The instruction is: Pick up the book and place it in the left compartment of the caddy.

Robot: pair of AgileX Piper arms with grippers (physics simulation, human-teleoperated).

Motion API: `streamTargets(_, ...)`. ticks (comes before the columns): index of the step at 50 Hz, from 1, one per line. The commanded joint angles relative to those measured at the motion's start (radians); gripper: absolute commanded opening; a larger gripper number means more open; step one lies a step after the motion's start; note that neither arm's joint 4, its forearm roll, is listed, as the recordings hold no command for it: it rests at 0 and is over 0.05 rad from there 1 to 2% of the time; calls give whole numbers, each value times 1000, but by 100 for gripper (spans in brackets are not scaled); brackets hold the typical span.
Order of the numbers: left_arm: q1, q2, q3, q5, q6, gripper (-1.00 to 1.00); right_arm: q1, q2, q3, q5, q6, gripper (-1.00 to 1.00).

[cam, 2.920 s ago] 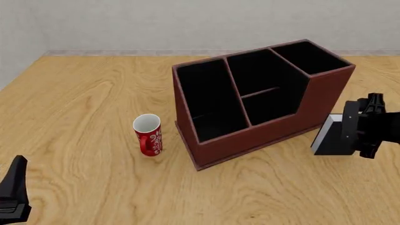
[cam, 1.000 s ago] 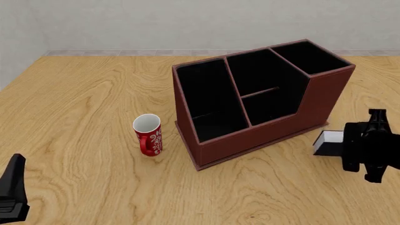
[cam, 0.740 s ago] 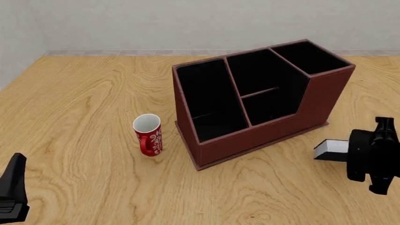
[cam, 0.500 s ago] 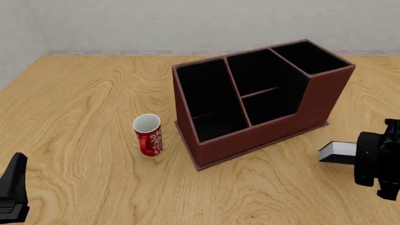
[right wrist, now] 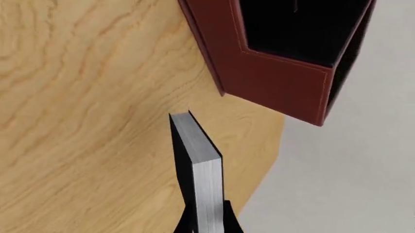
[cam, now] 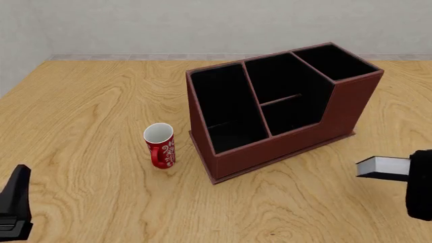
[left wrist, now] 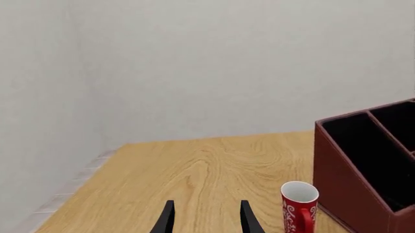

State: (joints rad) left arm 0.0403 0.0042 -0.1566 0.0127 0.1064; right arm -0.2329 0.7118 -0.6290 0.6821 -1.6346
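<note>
The right hand [right wrist: 206,221] is clenched on the book [cam: 382,167], its fingers pinching the covers at one end, so the volume sticks out ahead of it with the white page edges showing. In the front view the book hangs above the surface [cam: 88,101] near the right edge, in front of and to the right of the caddy [cam: 284,109], well apart from it.

The pick looks done; the carry is the step in hand. The next move calls for bringing the book up to the caddy's right end, over the raised back-right compartment, tipping it to line up with that slot, then lowering it inside.

No other section lies between the book and its slot, but it must pass above the rim. A red mug [cam: 160,145] stands just left of the caddy, outside the likely path. The left hand [left wrist: 204,219] rests released, low at the near left, well apart from everything.
</note>
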Motion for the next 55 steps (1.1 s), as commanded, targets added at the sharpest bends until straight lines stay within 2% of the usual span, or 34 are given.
streamTargets(1,-6,4,8,-16,-6,100,74,-171,-99,217,109,-100)
streamTargets(3,-7,4,8,-17,-7,100,79,-179,-104,227,112,-100)
streamTargets(4,-9,6,8,-19,-7,100,89,-191,-131,259,138,-100)
streamTargets(11,-14,9,16,-32,-9,100,127,-224,-231,380,222,-100)
streamTargets(17,-21,10,23,-38,-13,100,129,-230,-290,420,252,-100)
streamTargets(18,-22,9,26,-39,-14,100,85,-205,-293,381,255,-100)
streamTargets(19,-24,11,30,-43,-16,100,139,-223,-329,450,288,-100)
streamTargets(21,-27,13,32,-47,-16,100,161,-217,-371,483,326,-100)
streamTargets(23,-28,17,36,-53,-16,100,177,-186,-439,524,403,-100)
streamTargets(24,-27,17,35,-54,-21,100,189,-200,-439,536,397,-100)
streamTargets(27,-28,22,36,-59,-20,100,219,-169,-484,538,473,-100)
streamTargets(28,-28,24,36,-59,-19,100,244,-177,-483,538,483,-100)
streamTargets(31,-23,27,33,-60,-17,100,288,-133,-538,538,596,-100)
streamTargets(32,-23,27,33,-60,-17,100,288,-133,-538,538,596,-100)
streamTargets(33,-16,26,31,-58,-18,100,323,-144,-541,538,609,-100)
streamTargets(34,-14,24,30,-57,-22,100,288,-133,-548,538,598,-100)
streamTargets(35,-12,27,30,-58,-25,100,338,-122,-580,538,659,-100)
streamTargets(36,-11,33,32,-61,-24,100,338,-119,-579,538,662,-100)
streamTargets(38,-1,39,28,-56,-11,100,390,-90,-611,538,755,-100)
streamTargets(39,-8,31,27,-49,-14,100,396,-97,-617,538,740,-100)
streamTargets(40,-9,23,24,-40,-15,100,433,-91,-626,538,781,-100)
streamTargets(41,-6,15,22,-32,-14,100,439,-85,-641,538,795,-100)
streamTargets(42,-5,12,23,-29,-9,100,473,-73,-662,538,844,-100)
streamTargets(43,-5,10,23,-26,-10,100,464,-74,-658,538,829,-100)
streamTargets(44,0,11,23,-22,-8,100,484,-66,-660,538,856,-100)
streamTargets(45,5,11,22,-20,-6,100,487,-68,-661,538,857,-100)
streamTargets(46,5,12,21,-18,-5,100,502,-48,-673,538,913,-100)
streamTargets(47,2,12,21,-16,5,100,503,-43,-700,538,918,-100)
streamTargets(49,5,10,18,-9,9,100,537,-22,-720,538,983,-100)
streamTargets(51,6,10,16,-5,13,100,530,-11,-738,538,986,-100)
streamTargets(55,-21,22,6,7,-6,100,571,21,-794,538,1056,-100)
